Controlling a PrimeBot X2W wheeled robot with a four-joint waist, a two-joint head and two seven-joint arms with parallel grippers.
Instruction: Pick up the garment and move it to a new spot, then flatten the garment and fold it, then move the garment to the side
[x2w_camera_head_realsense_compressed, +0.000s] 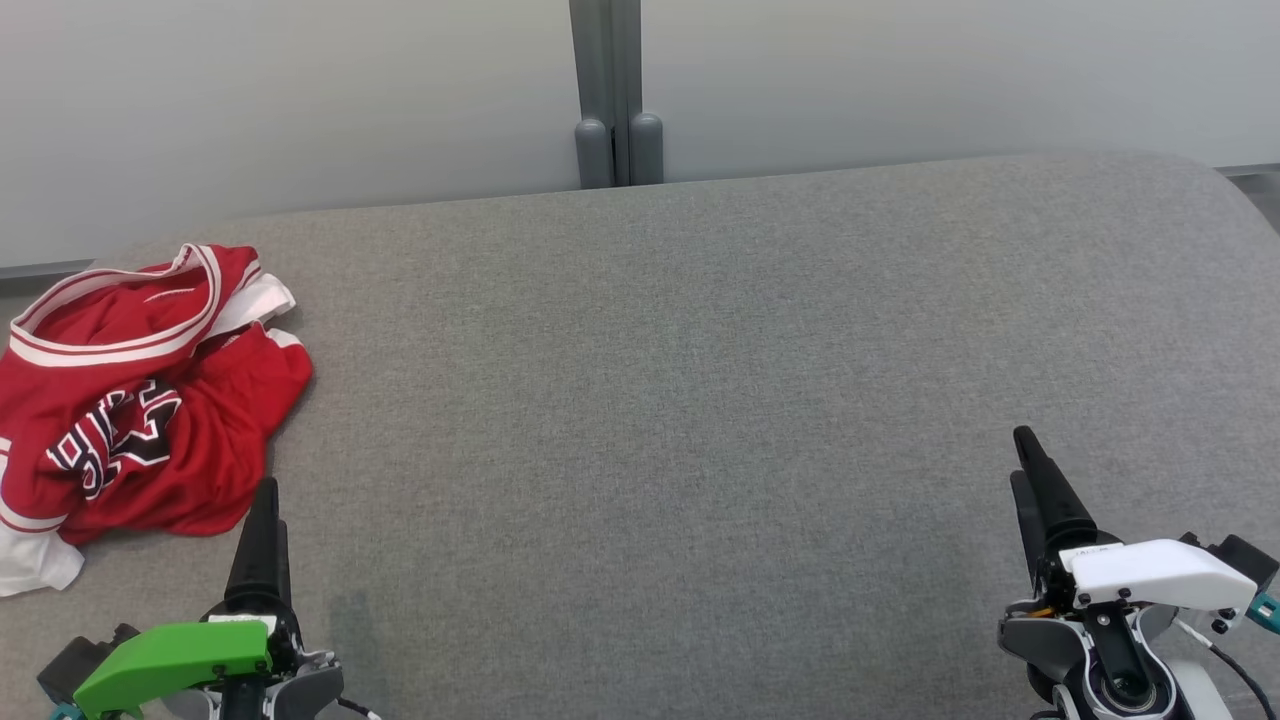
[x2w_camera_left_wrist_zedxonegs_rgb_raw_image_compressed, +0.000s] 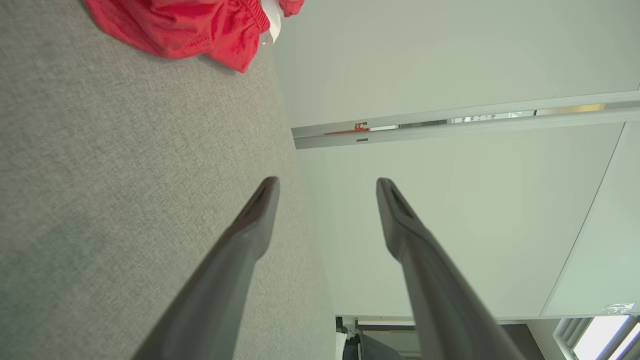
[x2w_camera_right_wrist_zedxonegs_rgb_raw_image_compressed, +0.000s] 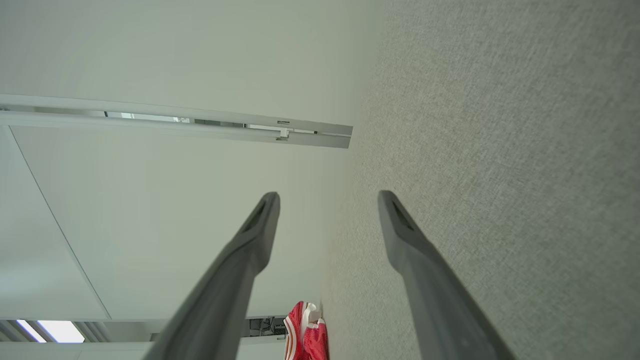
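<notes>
Head view: garment (x2w_camera_head_realsense_compressed: 140, 400), a red jersey with white trim, lies crumpled at the left end of the grey fabric surface (x2w_camera_head_realsense_compressed: 680, 400). It looks like an untouched start heap. Left gripper (x2w_camera_head_realsense_compressed: 266, 490) sits just beside the near hem, jaws apart and empty, presumably readied for the pick-up. Right gripper (x2w_camera_head_realsense_compressed: 1020, 458) waits well apart at the right, jaws also apart and holding nothing.

Looks along right gripper (x2w_camera_right_wrist_zedxonegs_rgb_raw_image_compressed: 327, 195): fingers spread wide, nothing between them. Sees grey fabric surface (x2w_camera_right_wrist_zedxonegs_rgb_raw_image_compressed: 500, 150) across the right half, pale wall panels (x2w_camera_right_wrist_zedxonegs_rgb_raw_image_compressed: 150, 225) on the left, crossed by a light rail (x2w_camera_right_wrist_zedxonegs_rgb_raw_image_compressed: 200, 127). Catches red-and-white garment (x2w_camera_right_wrist_zedxonegs_rgb_raw_image_compressed: 306, 337) bunched at the bottom edge, where surface meets wall, well apart from both fingertips.
</notes>
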